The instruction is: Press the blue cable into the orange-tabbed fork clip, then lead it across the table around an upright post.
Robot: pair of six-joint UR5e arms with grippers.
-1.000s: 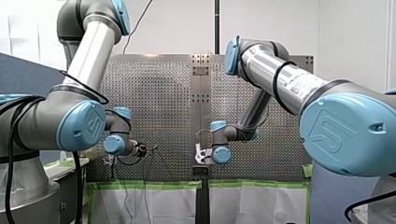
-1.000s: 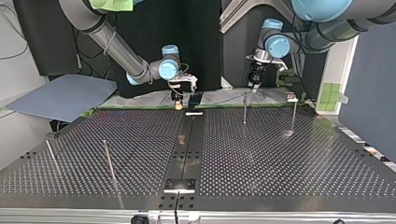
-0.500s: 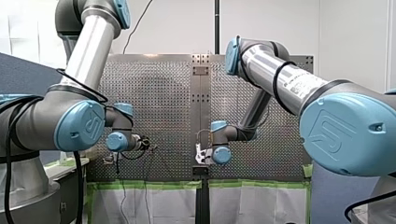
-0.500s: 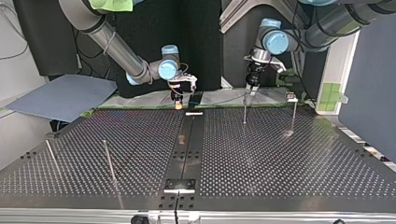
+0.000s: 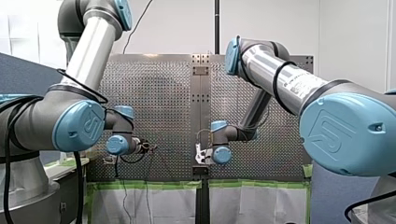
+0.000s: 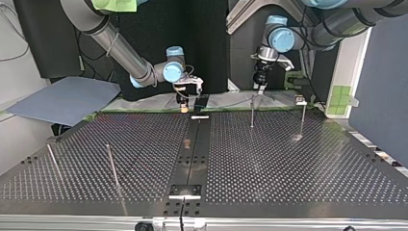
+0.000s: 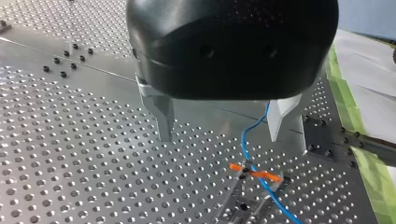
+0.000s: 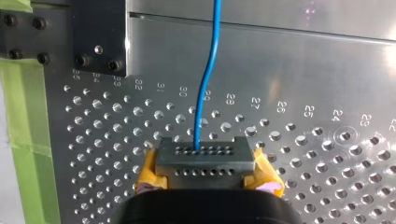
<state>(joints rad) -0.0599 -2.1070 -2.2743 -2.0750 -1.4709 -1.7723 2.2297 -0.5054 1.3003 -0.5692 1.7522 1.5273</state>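
Perforated steel table [image 6: 288,163] fills the work area, with thin upright rods standing on it; in the top view one post [image 6: 252,113] rises just in front of the left gripper [image 7: 221,137]. The left gripper hangs above the orange-tabbed fork clip [image 7: 256,172], its metal fingers [image 7: 163,119] spread apart and holding nothing; the blue cable [image 7: 246,137] drops past the inner side of one finger and crosses the orange tab at the fork, though whether it is seated to the bottom cannot be told. The right gripper [image 8: 201,161], yellow pads showing at its sides, is clamped on a grey block with rows of holes, from which the blue cable runs straight out ahead of it over the table.

The cable looks thin, light and limp; it would likely sag or kink wherever it is left unsupported, and its smooth jacket may slip through a pinch if it is pulled hard. The best hold is probably close beside the clip, where a short stretch acts stiff enough to be pushed down between the prongs; the clip looks small and springy, so light pressure should do. Leading the cable round the post likely calls for gentle, even tension; too much could drag the cable back out of the fork.
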